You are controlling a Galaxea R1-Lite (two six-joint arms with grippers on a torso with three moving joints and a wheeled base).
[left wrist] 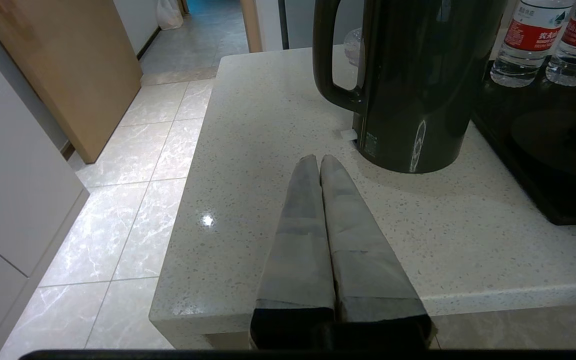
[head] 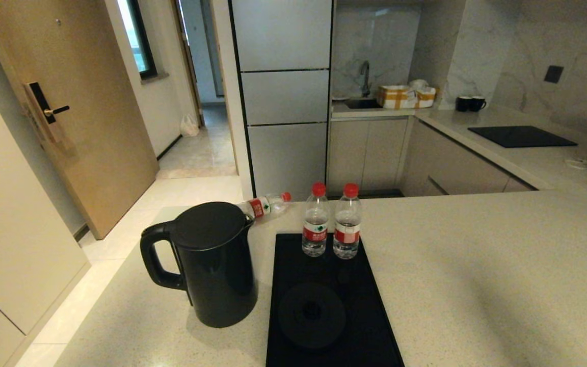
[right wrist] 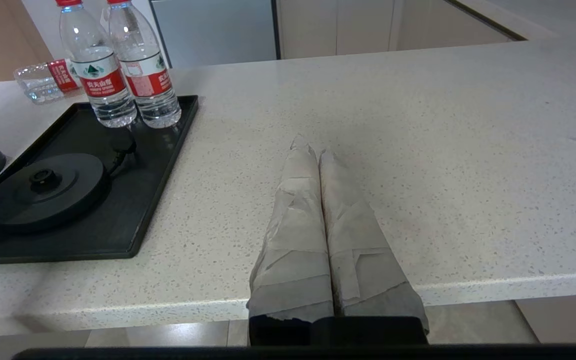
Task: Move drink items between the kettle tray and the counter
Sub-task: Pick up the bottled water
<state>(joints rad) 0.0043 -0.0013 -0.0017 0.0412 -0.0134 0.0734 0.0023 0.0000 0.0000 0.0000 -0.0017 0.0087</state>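
A glossy black kettle (head: 217,262) stands on the pale speckled counter (head: 477,265), just left of the flat black kettle tray (head: 365,326). The tray's round base disc (head: 312,313) is bare. Two upright red-capped water bottles (head: 316,221) (head: 347,223) stand at the tray's far end. A third bottle (head: 265,205) lies on its side on the counter behind the kettle. My left gripper (left wrist: 319,159) is shut and empty above the counter's near edge, short of the kettle (left wrist: 413,85). My right gripper (right wrist: 313,150) is shut and empty over bare counter, beside the tray (right wrist: 133,200). Neither arm shows in the head view.
Beyond the counter run a black cooktop panel (head: 522,136), two dark mugs (head: 470,103) and a sink with boxes (head: 405,96). A wooden door (head: 69,102) and tiled floor (head: 120,244) lie to the left, past the counter's corner.
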